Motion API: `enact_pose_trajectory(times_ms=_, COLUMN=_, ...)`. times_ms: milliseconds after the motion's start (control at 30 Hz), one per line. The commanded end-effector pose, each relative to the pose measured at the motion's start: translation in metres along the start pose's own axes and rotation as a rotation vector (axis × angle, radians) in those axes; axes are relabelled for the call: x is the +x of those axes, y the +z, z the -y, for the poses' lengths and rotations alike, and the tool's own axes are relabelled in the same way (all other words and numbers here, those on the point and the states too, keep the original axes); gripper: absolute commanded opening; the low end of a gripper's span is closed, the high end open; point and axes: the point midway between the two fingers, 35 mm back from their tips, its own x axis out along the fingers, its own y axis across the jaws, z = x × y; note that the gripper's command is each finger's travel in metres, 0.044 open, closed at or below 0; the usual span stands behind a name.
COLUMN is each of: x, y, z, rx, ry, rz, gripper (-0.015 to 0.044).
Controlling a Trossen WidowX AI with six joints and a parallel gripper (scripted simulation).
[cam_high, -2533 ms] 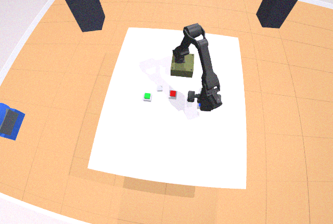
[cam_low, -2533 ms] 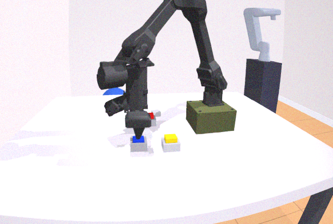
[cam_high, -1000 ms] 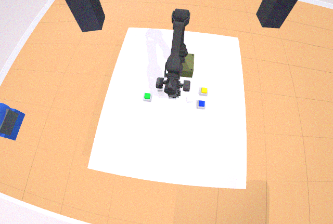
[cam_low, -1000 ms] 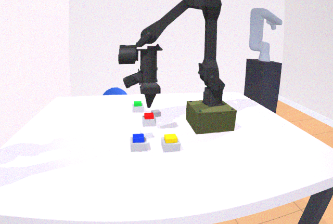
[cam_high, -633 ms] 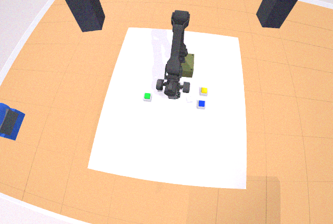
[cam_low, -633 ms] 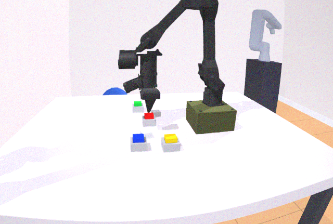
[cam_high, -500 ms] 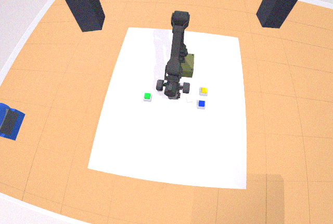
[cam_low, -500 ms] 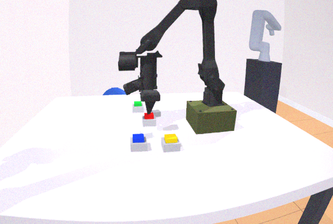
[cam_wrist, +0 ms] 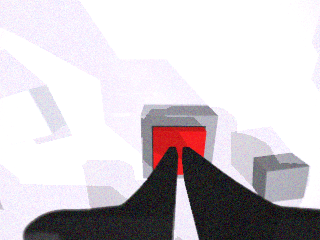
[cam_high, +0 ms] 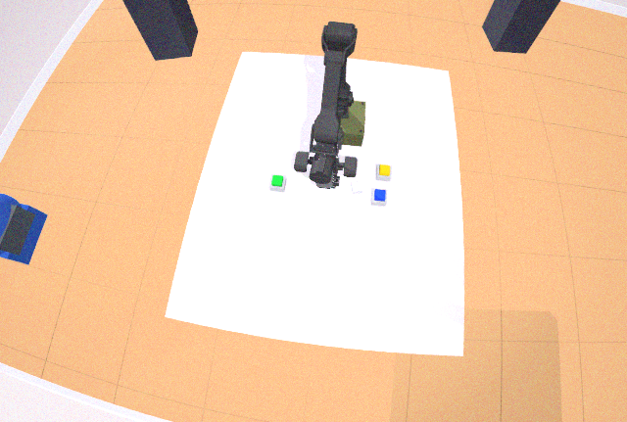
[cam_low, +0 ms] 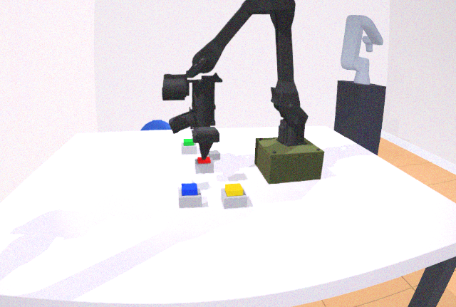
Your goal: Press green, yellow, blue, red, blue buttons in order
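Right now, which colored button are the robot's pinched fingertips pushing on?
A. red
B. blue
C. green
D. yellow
A. In the wrist view the shut gripper has its tips on the red button, and the exterior view shows the same contact.

Four buttons (cam_low: 203,160) are set on the table (cam_low: 331,222) before the arm's base (cam_low: 288,159); a small block (cam_low: 214,154) lies just beside one.

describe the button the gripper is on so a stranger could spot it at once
Start at the olive-green base block on the white table. The dark arm reaches out and down from it, and its shut gripper touches the square red button in a grey housing. It is the only red one; the others are green, blue and yellow.
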Motion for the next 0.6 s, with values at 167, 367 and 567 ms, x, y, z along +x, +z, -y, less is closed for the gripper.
enact_pose_trajectory(times_ms=167, x=0.000, y=0.000, z=0.000, rx=-0.004, ry=0.000, rz=-0.002, gripper=0.0020)
enact_pose_trajectory(times_ms=367, x=-0.033, y=0.000, z=0.000, rx=-0.004, ry=0.000, rz=-0.001, gripper=0.0020)
enact_pose_trajectory(times_ms=567, x=-0.085, y=0.001, z=0.000, rx=-0.004, ry=0.000, rz=-0.001, gripper=0.0020)
